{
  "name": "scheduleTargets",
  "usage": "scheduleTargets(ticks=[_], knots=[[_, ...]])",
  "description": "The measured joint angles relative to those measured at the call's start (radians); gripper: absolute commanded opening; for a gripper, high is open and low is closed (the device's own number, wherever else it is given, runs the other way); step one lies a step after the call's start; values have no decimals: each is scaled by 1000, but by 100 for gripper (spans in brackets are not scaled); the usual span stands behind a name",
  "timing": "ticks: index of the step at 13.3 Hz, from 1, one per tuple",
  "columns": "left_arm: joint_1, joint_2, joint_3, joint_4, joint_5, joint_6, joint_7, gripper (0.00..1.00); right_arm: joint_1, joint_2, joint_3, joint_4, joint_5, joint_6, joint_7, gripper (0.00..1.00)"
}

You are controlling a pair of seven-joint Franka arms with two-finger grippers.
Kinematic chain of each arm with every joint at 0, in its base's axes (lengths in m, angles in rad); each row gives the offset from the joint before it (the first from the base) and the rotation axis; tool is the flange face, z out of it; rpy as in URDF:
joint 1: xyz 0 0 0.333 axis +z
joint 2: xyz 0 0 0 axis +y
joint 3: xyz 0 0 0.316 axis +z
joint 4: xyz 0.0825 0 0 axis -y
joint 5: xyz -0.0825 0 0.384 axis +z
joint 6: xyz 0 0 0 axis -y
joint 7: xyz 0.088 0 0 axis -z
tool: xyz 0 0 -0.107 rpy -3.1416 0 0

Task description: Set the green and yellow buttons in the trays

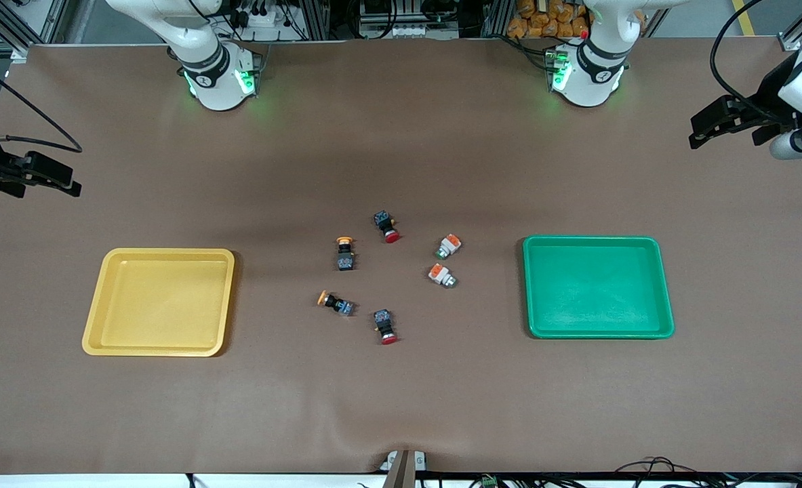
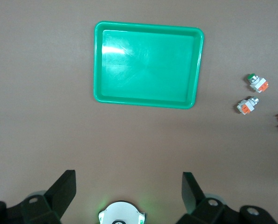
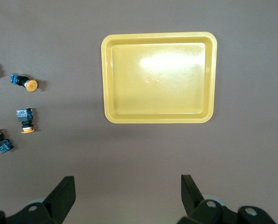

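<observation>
Two yellow-capped black buttons (image 1: pixel 345 252) (image 1: pixel 336 303) and two white-grey buttons, one with a green tip (image 1: pixel 447 247) (image 1: pixel 442 276), lie loose at the table's middle. The yellow tray (image 1: pixel 160 301) sits empty toward the right arm's end, and the green tray (image 1: pixel 597 286) sits empty toward the left arm's end. My left gripper (image 1: pixel 702 132) hangs open and empty over the table's edge at its own end; its view shows the green tray (image 2: pixel 148 65) and both green buttons (image 2: pixel 257 82) (image 2: pixel 247 106). My right gripper (image 1: pixel 68 181) hangs open and empty at its end; its view shows the yellow tray (image 3: pixel 159 79) and both yellow buttons (image 3: pixel 24 82) (image 3: pixel 25 120).
Two red-capped black switches (image 1: pixel 387 226) (image 1: pixel 386 326) lie among the buttons, one farther from the front camera and one nearer. Both of them show in the right wrist view (image 3: pixel 1 141). A small clamp (image 1: pixel 404 464) sits at the table's front edge.
</observation>
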Motion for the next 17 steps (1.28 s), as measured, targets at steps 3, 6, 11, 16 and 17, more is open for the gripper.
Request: scheduleTargets(ticks=[3,6,11,16,17], knots=[[0,1,0,1,0,0,0,100,-1,0,-2,0,-1,2,0,100],[0,22,0,26,0,1,0,100,-1,0,-2,0,-1,4,0,100],[-8,56,-4,58,0,-1,0,100,-1,0,-2,0,-1,4,0,100],[-21,58,-73,75,-11,-2,-1,100,-4,0,-6,0,-1,20,0,100],[-21,58,-84,76,-11,-3,-1,100,-4,0,-6,0,-1,22,0,100]])
